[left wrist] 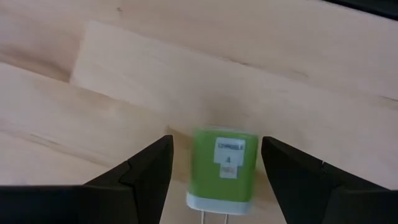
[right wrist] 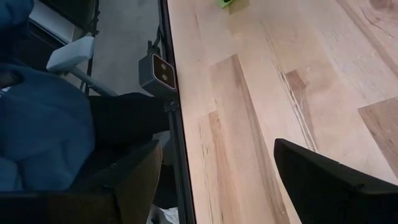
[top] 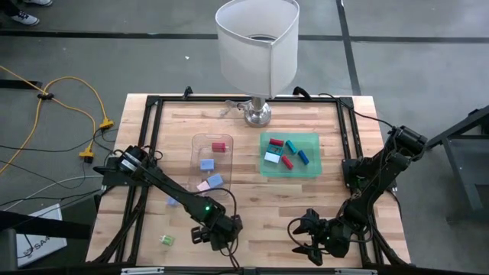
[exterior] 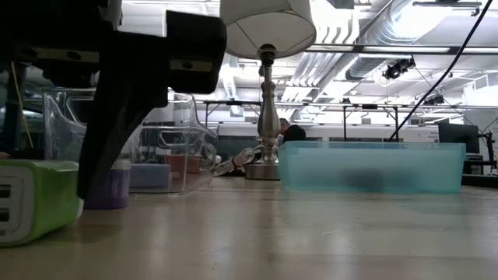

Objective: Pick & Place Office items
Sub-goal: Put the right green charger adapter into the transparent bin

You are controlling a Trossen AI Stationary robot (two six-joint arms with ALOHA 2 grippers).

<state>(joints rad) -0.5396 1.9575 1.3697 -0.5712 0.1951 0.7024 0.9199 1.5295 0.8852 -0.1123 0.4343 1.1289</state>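
A green plug-in charger block (left wrist: 224,165) lies flat on the bare wood near the table's front left (top: 166,240). My left gripper (left wrist: 216,142) is open and tipped steeply down over it, one finger on either side of the block and apart from it. In the low view a dark finger (exterior: 117,117) comes down just behind the block (exterior: 35,201). My right gripper (top: 306,238) waits open near the front edge with nothing between its fingers (right wrist: 216,146). More office items lie in the clear tray (top: 212,156) and the green tray (top: 290,153).
A pale blue piece (top: 172,201) lies loose on the wood left of the clear tray. A lamp (top: 257,46) stands at the back middle. The low camera (right wrist: 158,71) is fixed at the front edge, and a person in blue (right wrist: 37,124) sits beyond it.
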